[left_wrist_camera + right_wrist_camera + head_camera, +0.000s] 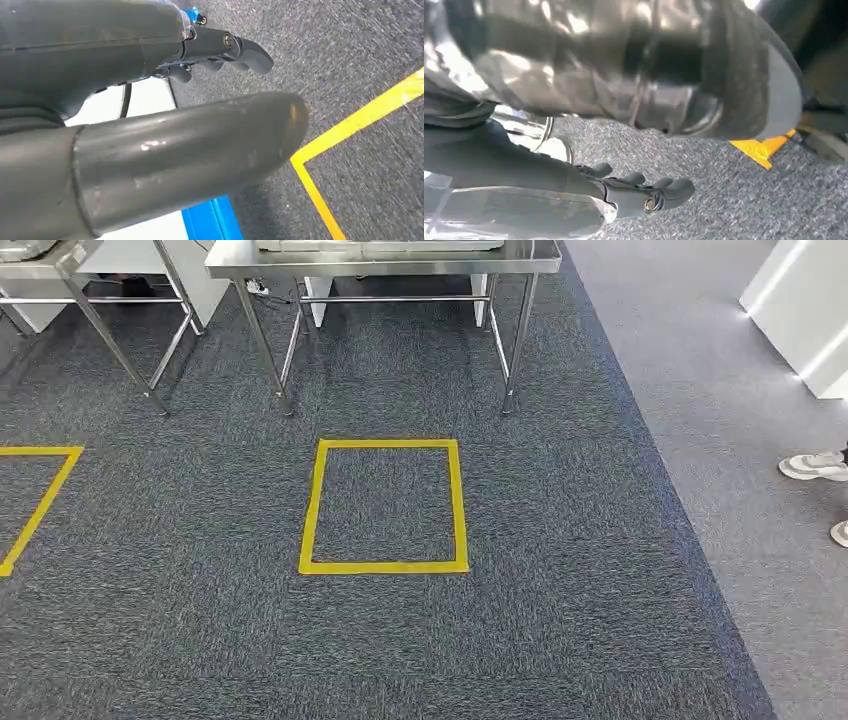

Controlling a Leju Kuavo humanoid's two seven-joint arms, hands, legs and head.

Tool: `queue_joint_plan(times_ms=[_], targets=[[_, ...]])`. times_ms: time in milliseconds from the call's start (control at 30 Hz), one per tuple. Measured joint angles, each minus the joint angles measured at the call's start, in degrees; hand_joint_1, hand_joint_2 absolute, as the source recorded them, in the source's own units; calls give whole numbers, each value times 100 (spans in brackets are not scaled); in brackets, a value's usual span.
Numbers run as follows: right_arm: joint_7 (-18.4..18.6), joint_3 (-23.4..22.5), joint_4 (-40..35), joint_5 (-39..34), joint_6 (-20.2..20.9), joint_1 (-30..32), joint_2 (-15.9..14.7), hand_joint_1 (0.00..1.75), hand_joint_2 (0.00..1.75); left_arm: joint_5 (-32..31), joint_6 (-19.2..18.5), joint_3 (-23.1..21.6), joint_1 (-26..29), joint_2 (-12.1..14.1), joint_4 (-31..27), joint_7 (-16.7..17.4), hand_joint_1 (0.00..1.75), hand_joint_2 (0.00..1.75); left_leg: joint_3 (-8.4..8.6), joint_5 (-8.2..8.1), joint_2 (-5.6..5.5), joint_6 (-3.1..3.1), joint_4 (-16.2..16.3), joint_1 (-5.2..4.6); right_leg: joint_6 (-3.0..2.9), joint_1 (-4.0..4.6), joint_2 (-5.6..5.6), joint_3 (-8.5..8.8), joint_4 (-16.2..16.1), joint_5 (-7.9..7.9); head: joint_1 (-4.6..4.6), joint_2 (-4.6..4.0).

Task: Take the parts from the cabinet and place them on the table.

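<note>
A steel table [380,262] stands ahead at the top of the head view, across dark carpet. My left hand [200,90] hangs over the carpet with thumb and fingers [240,50] apart and nothing between them. The glossy dark thumb of my right hand is wrapped in shiny plastic; the dark fingers [644,192] stretch out on its other side, with carpet showing in the gap. The cabinet is out of sight.
A yellow tape square [385,565] marks the carpet before the table, and part of another [40,500] lies at the left. A second steel table [60,265] stands far left. A person's shoes [815,466] and a white unit [810,310] are on the right.
</note>
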Motion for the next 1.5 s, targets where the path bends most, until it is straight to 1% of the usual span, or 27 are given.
queue_joint_plan(times_ms=[33,67,100,133,167,200,267,300,333,367,400,433,467,500,533,567,600,633,667,700,733,767,800,900,1033,1467,1500], targets=[[0,0,0,-4,0,0,0,0,0,2,-5,0,3,-4,0,0,0,0,31,-41,-6,-46,17,32,44,-39,-4,102,-256,220,2,0],[0,0,0,-4,0,-4,-4,0,0,7,-4,0,2,-11,0,0,0,0,76,-99,-16,-102,49,74,95,-80,-21,350,-755,529,2,0],[0,0,0,-7,-2,-8,-7,0,0,0,6,0,0,-13,0,7,0,0,119,-179,-22,-158,107,105,143,-126,-41,613,-1289,785,2,0],[2,2,2,-9,0,-5,-4,0,0,-4,24,0,1,-2,2,20,0,0,112,-245,-22,-233,145,96,174,-98,-22,674,-1362,581,4,0],[2,15,11,-13,2,-13,9,0,0,-4,41,0,-15,2,7,39,0,0,92,-316,-16,-304,235,75,66,-65,-4,675,-1398,561,2,0],[2,22,11,-13,0,-27,9,0,0,-4,39,0,-28,0,7,48,0,0,101,-318,-16,-326,205,75,-23,-56,-6,642,-1344,522,-2,0],[17,24,11,-17,-4,-27,-2,0,0,-4,50,0,-35,-4,7,96,0,0,135,-327,-20,-378,150,101,-123,-27,-3,625,-1297,460,-4,0],[20,26,2,-20,-7,-39,-13,0,0,-4,52,0,-38,-7,7,116,0,0,181,-372,-19,-408,135,125,-188,-33,1,660,-1315,445,-9,0],[20,26,2,-22,-5,-34,-13,0,0,-4,57,0,-46,-4,7,124,0,0,143,-466,-14,-392,296,131,-224,-29,-8,688,-1330,428,-6,0],[20,31,2,-22,-4,-37,-11,0,0,-4,68,0,-56,-4,7,127,0,0,-96,-675,-12,-369,746,121,-251,-14,-19,705,-1332,411,-9,0],[20,41,2,-22,-4,-40,-7,0,0,-4,74,0,-58,-4,7,140,0,0,-407,-891,-12,-360,1279,92,-272,2,-23,708,-1332,398,-7,0],[20,50,2,-24,-4,-40,-4,0,0,-4,85,0,-47,-4,7,142,0,0,-770,-1082,-13,-349,1867,66,-301,29,-23,712,-1332,379,-7,-2],[20,52,2,-28,-4,-40,-4,0,0,-2,103,0,-30,-2,7,144,0,0,-1024,-1135,-13,-328,2222,44,-319,59,-21,725,-1332,367,-9,0],[24,52,2,-28,-4,-35,-4,0,0,-2,105,0,-12,-4,7,144,0,0,-1198,-1017,-13,-283,2346,15,-340,90,-17,753,-1332,351,-7,0],[35,52,2,-28,-4,-28,-4,0,0,-4,109,0,-6,-4,7,142,0,0,-1217,-741,-13,-221,2156,-17,-353,122,-10,791,-1332,334,-9,0],[37,52,2,-28,-2,-24,-4,0,0,-2,107,0,-8,-4,7,140,0,0,-1133,-401,-14,-153,1770,-52,-364,151,-9,831,-1333,316,-7,0],[37,52,2,-28,0,-28,-4,0,0,-2,96,0,-10,2,7,116,0,0,-997,-60,-14,-67,1293,-100,-366,177,-4,875,-1335,299,-7,0],[37,55,2,-28,2,-26,0,0,0,-2,74,0,-14,15,7,87,0,0,-897,119,-12,48,927,-166,-367,173,-3,886,-1350,290,-7,0],[37,57,13,-31,18,-21,35,0,0,-2,61,0,-19,46,9,83,0,0,-890,75,8,97,894,-181,-344,217,-7,892,-1346,288,-2,0],[44,57,11,-31,13,-30,24,0,0,-2,48,0,-35,32,11,74,0,0,-851,71,6,80,741,-201,-310,180,5,858,-1349,309,-7,0],[44,57,11,-31,15,-43,20,0,0,-4,48,0,-32,26,9,72,0,0,-853,107,4,-100,703,-177,-333,214,0,841,-1340,291,-7,0],[44,57,13,-31,17,-41,20,0,0,-4,48,0,-28,26,9,72,0,0,-855,103,-4,-118,705,-188,-335,179,-7,841,-1347,301,-5,0],[48,57,13,-31,17,-29,20,0,0,-2,44,0,-17,26,9,70,0,0,-855,98,-16,-71,705,-202,-317,175,-17,848,-1352,306,-9,0],[50,57,13,-31,15,-23,20,0,0,0,48,0,-12,24,9,68,0,0,-858,106,-17,-62,705,-206,-280,169,-16,869,-1386,329,-7,-2],[50,57,13,-31,0,-23,18,0,0,7,48,0,-28,9,9,66,0,0,-856,108,-16,-33,705,-207,-254,168,-10,888,-1418,346,-7,0],[50,59,13,-31,-7,-23,18,0,0,44,68,0,-26,9,11,116,0,0,-856,98,-16,-17,708,-210,-241,149,-10,895,-1438,349,-7,0],[50,59,13,-31,-7,-22,18,0,0,44,76,0,-26,11,9,140,0,0,-859,90,-14,-4,732,-234,-217,137,-7,898,-1452,361,-7,0]])
